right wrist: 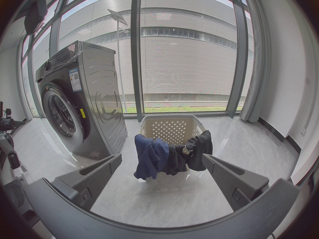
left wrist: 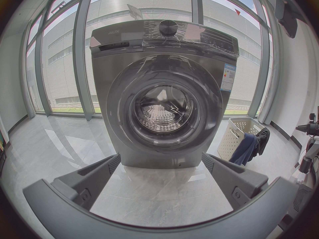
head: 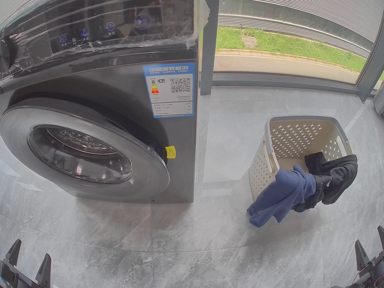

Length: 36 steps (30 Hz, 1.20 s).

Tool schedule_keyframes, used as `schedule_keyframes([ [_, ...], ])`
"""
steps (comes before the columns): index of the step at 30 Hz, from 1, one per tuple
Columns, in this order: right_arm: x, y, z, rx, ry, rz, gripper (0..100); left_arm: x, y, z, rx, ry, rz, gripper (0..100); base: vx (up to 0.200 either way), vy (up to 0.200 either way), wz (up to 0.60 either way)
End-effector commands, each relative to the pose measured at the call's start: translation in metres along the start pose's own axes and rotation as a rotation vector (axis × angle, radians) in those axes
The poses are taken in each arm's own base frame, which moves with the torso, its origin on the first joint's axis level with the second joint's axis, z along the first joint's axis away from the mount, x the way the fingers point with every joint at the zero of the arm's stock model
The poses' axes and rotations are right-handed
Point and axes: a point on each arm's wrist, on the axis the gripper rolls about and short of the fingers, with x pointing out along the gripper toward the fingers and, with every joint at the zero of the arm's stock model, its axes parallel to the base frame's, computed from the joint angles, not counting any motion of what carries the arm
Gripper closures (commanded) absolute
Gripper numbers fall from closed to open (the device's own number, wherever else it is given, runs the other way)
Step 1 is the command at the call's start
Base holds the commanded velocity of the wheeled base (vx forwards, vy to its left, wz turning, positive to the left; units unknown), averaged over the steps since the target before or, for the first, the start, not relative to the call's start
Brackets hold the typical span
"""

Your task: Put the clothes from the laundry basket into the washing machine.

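While the grey tiled floor (head: 224, 237) is stretching to tall windows (right wrist: 186, 50), the washing machine (head: 120, 101), its door seemingly shut, is wearing a blue energy label (head: 170, 89). Blue and black clothes (head: 284, 195) are hanging over the laundry basket (head: 304, 119) rim nearby. The left gripper (left wrist: 161, 160) and right gripper (right wrist: 161, 158) are hovering wide open, holding nothing.

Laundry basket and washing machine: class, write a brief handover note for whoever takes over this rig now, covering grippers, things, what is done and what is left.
Left gripper: open, empty, low in front of the washing machine.
Right gripper: open, empty, low, short of the laundry basket.
The door is shut. The laundry basket stands on the floor to the machine's right. A blue garment and a black garment hang over its near rim.
Done: nothing loaded.
Left: open the door, move both garments in.
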Motion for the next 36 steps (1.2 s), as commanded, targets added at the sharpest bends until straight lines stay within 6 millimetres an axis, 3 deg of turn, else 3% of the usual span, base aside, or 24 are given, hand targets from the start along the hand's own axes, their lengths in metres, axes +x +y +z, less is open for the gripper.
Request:
schedule_keyframes([
  [1,0.0005,0.0001,-0.0051,0.0,0.007,0.0,0,0.0002,0.0002,-0.0052,0.0,0.003,0.002,0,0.0,0.2,0.0],
  [31,0.0005,0.0001,-0.0051,0.001,0.007,-0.003,0,0.0002,0.0002,-0.0052,-0.001,0.003,0.002,0,0.0,0.2,0.0],
  [36,0.0005,0.0001,-0.0051,0.0,0.007,-0.003,0,0.0002,0.0002,-0.0052,-0.001,0.003,0.002,0,0.0,0.0,0.0],
])
